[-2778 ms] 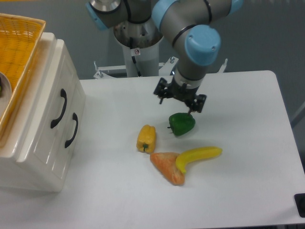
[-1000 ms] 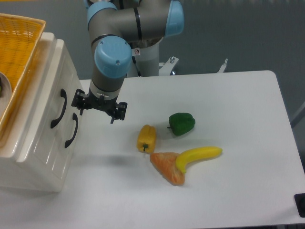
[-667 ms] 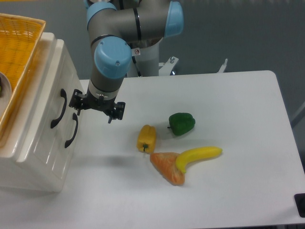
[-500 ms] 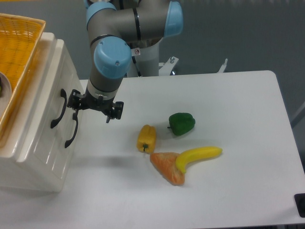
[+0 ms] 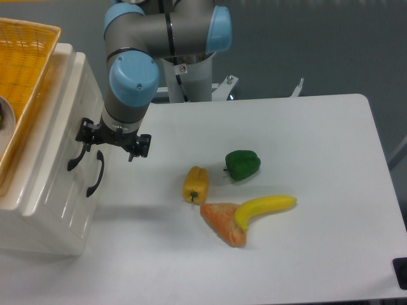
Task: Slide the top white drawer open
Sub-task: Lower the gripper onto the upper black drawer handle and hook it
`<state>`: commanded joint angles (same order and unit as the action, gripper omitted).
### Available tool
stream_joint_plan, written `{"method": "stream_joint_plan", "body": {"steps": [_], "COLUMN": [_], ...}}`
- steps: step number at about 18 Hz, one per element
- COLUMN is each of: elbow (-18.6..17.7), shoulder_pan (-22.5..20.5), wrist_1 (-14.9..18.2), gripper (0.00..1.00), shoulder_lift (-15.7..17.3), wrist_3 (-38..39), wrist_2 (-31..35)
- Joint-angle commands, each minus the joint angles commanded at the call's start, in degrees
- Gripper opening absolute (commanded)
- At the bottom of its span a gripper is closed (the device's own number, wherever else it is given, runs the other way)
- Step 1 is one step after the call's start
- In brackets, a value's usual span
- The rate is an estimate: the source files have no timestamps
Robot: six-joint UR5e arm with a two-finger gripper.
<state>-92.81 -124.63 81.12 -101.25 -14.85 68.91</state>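
The top white drawer (image 5: 87, 101) is shut; its curved black handle (image 5: 75, 159) sits on the cream cabinet front at the left. The lower drawer's matching handle (image 5: 95, 175) is just below and to the right of it. My gripper (image 5: 112, 140) hangs in front of the cabinet at the height of the top handle, with its jaws spread wide. One finger (image 5: 83, 135) overlaps the upper end of the top handle; I cannot tell whether they touch. The other finger (image 5: 141, 145) is over the table. Nothing is held.
An orange woven basket (image 5: 22, 70) rests on top of the cabinet. On the table lie a yellow pepper (image 5: 195, 183), a green pepper (image 5: 242, 164), a banana (image 5: 264, 208) and an orange wedge (image 5: 222, 223). The robot's base (image 5: 187, 76) stands at the back.
My gripper has moved left, from above the green pepper across the table to the cabinet front, and now reaches the top handle. The drawer and the vegetables have not moved.
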Motion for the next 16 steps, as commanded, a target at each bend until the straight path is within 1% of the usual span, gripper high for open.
{"method": "stream_joint_plan", "body": {"steps": [2,16], "elbow": [0.09,0.35], "shoulder_pan": [-0.17,0.79], "wrist_1": [0.71,1.32], "gripper": [1.00,1.00], "shoulder_lift": [0.00,-0.17], "wrist_3": [-0.17,0.00], "wrist_2": [0.00,-1.76]}}
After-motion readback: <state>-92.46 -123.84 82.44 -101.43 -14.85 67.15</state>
